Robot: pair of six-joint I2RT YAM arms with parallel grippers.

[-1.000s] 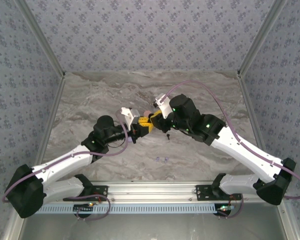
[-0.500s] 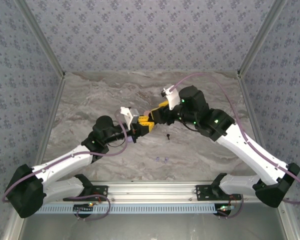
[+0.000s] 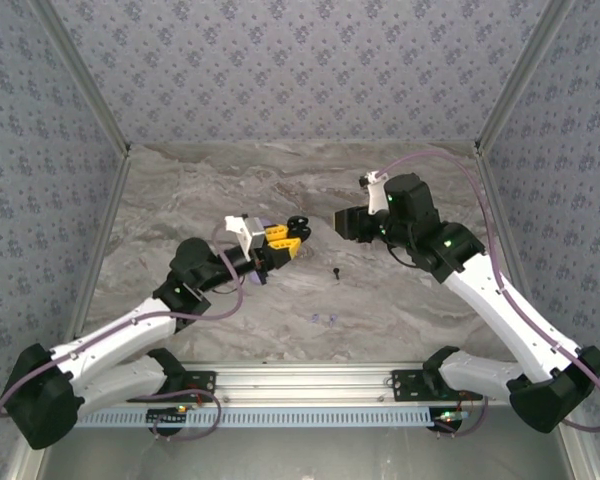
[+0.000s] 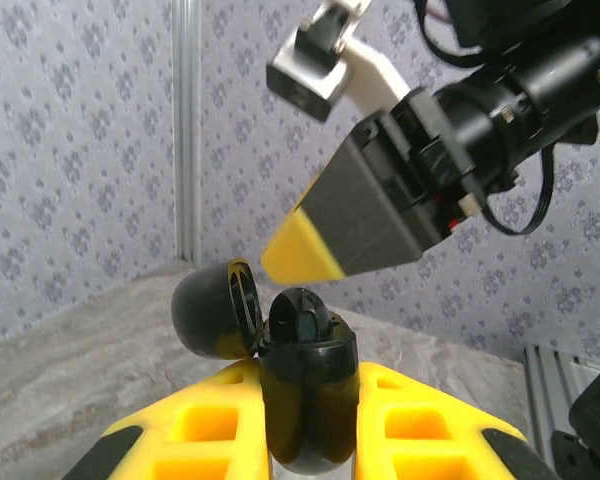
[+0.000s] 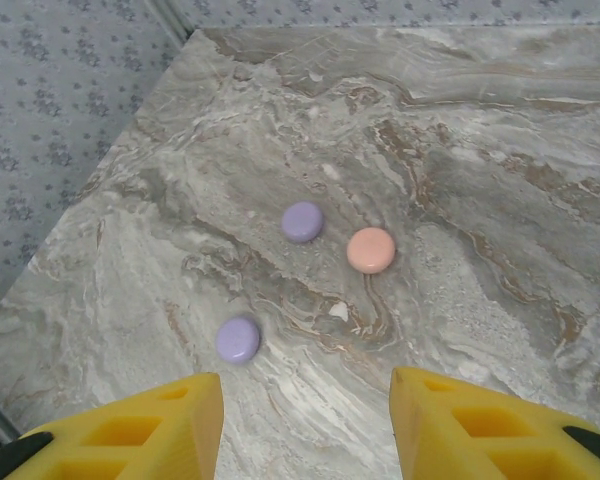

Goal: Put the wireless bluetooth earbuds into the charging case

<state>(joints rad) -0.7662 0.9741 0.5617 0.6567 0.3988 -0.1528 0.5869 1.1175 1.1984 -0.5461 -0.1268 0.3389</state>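
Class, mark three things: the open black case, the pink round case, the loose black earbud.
open black case (image 4: pixel 308 400), left wrist view, front shell.
pink round case (image 5: pixel 371 250), right wrist view, lid centre.
loose black earbud (image 3: pixel 336 271), top view, its body.

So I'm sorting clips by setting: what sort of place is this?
Probably a lab robot test cell, not a home: left arm and right arm mounted at an aluminium rail, a marble-patterned tabletop, and patterned walls closing three sides.
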